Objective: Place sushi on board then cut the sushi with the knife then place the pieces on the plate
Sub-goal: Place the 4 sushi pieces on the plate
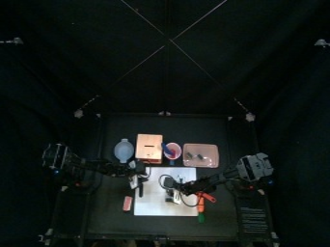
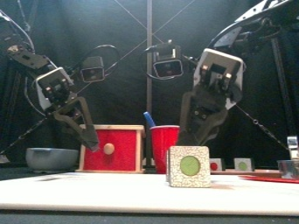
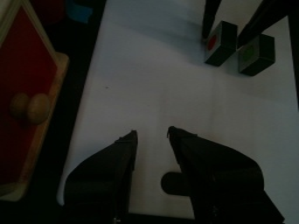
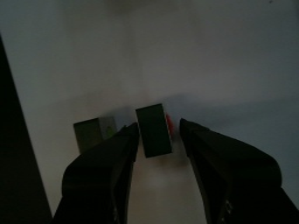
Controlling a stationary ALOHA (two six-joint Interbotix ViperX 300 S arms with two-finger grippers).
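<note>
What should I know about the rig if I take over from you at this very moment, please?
Left gripper: open, empty, above the white cutting board.
Right gripper: open, with one sushi piece showing between its jaws and a second piece beside it.
The blue knife sits in the red cup.
Done: the sushi is on the board and apart in pieces.
Left: move the pieces to the pink tray; I cannot tell whether any lies there yet.
</note>
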